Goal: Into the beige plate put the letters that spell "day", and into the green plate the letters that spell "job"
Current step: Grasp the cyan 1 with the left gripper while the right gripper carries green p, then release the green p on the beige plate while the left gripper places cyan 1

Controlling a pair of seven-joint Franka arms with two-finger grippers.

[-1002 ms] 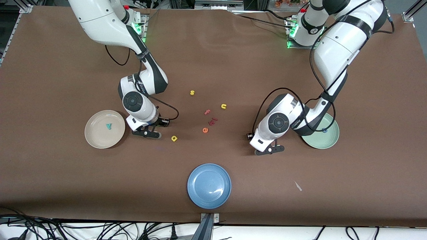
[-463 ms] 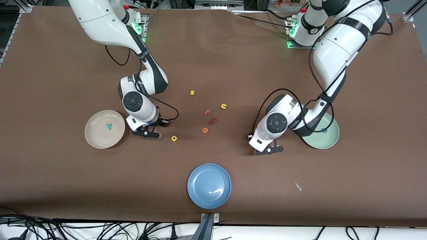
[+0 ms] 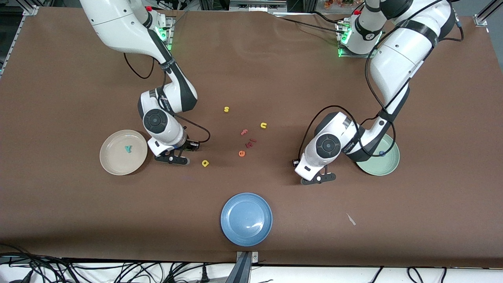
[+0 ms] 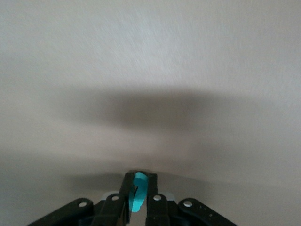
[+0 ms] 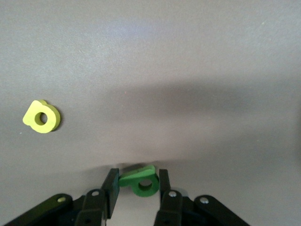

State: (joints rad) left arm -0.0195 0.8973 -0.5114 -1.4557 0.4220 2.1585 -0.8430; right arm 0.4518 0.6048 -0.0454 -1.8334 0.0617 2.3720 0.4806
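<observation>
Left gripper [image 4: 136,200] has just pinched shut on the teal hooked letter [image 4: 138,197], low over the table beside the green plate [image 3: 387,165]. Right gripper [image 5: 137,184] holds the dark green letter [image 5: 139,181], low beside the beige plate [image 3: 114,161]. Both letters are ready to carry over

A robotics laboratory is indicated. Two white arms are bolted on metal base plates [image 3: 355,43] with green status lights along one edge of a large table [image 3: 275,70] covered in plain brown cloth. Aluminium framing [image 3: 27,10] is seen at the table's corners. Loose black cables [image 3: 98,271] are strewn along the edge nearest the front camera, where a camera mount [image 3: 244,263] is clamped.
</observation>
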